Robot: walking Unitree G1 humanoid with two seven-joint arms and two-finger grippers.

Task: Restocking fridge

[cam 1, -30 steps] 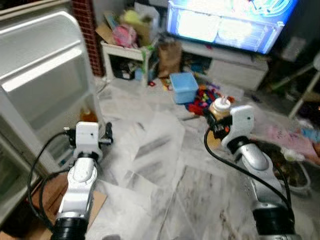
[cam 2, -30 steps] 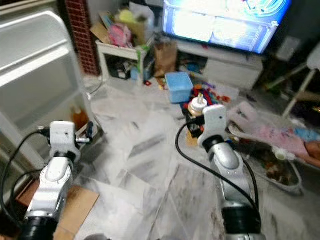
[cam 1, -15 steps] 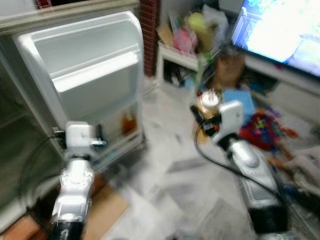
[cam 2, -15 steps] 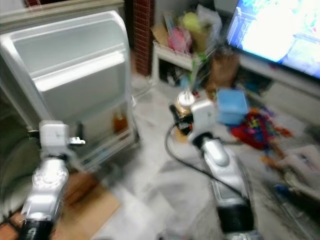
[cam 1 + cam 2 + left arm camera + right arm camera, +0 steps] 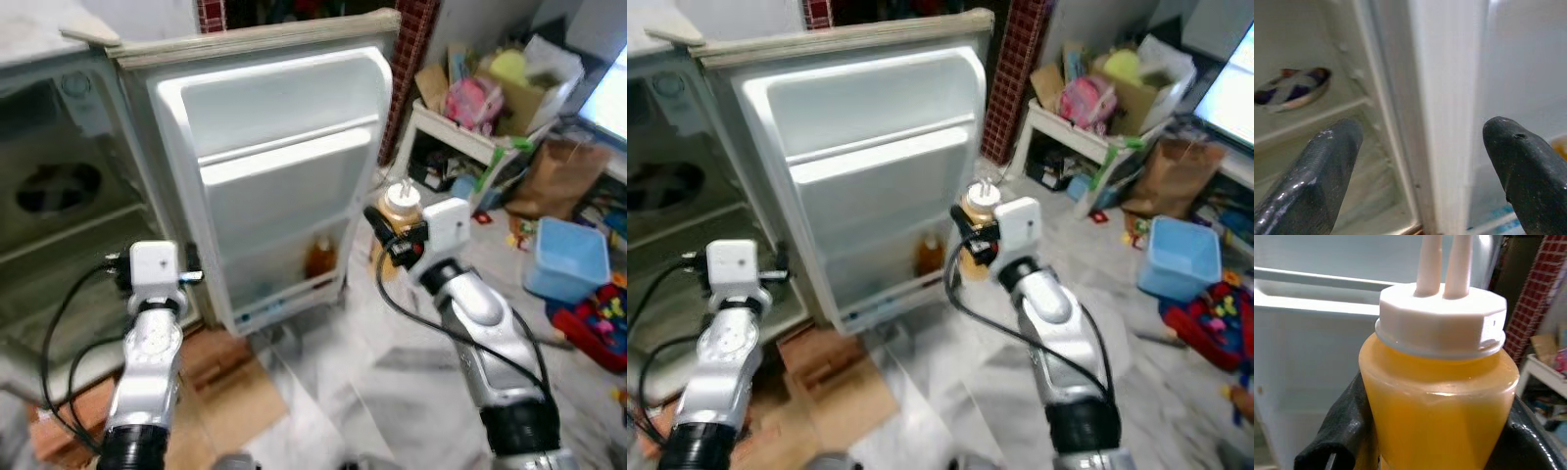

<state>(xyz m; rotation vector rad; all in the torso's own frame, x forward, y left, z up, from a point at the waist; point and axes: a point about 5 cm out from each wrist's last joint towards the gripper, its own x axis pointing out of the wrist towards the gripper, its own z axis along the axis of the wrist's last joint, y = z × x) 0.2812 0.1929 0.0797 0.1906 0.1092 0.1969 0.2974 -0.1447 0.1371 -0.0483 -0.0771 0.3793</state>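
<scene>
The right gripper (image 5: 392, 230), clamped on a yellow sauce bottle (image 5: 397, 208), nears the open fridge door (image 5: 284, 166) for shelving; the left gripper (image 5: 1415, 161) hangs with fingers apart.

Even indoor light, bright glare on the white fridge door (image 5: 274, 166); wrist views soft-focused.

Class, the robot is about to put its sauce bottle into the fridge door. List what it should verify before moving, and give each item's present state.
1. Fridge door open: ok.
2. Orange sauce bottle clamped in the right end effector: ok.
3. Bottle upright, white cap on: ok.
4. Lower door shelf has room beside the amber bottle standing there: ok.
5. Left end effector open, short of the door's edge, holding nothing: ok.
6. Shelf tall enough for the bottle: cannot tell.
</scene>
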